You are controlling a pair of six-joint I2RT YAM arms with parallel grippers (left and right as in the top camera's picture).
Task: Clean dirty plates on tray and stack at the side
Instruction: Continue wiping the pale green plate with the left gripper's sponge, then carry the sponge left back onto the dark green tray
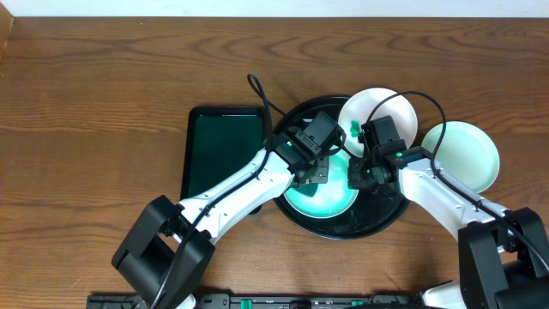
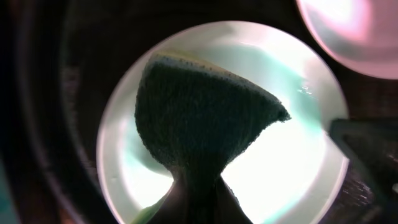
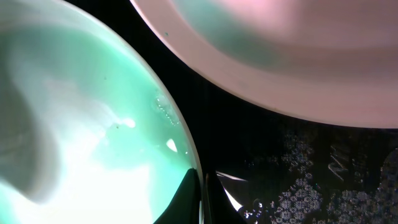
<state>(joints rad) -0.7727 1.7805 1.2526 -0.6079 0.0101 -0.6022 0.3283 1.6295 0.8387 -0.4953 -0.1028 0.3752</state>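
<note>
Left gripper [image 2: 198, 196]: closed tight on a dark green sponge [image 2: 199, 118], which hangs from the fingers over the middle plate.
Sponge: its broad end spreads across the upper left half of that plate; whether it presses on the surface I cannot tell.
Right gripper [image 3: 200, 186]: fingers drawn together at the right-hand rim of the middle plate, the thin edge caught between them.
Middle plate [image 1: 322, 204]: pale mint and glossy, lying flat inside the tray, with a few small bubbles near the rim on the right gripper's side.
Second plate [image 1: 377, 107]: white, at the far right edge of the tray and partly over its rim, near the middle plate but apart from it.
Third plate [image 1: 463, 154]: pale mint, on the table [image 1: 86, 103] just to the right of the tray.
Tray [image 1: 377, 219]: round, black and shiny, mid-table under both wrists.
Green tray [image 1: 223, 146]: rectangular and dark, just left of the black one.
</note>
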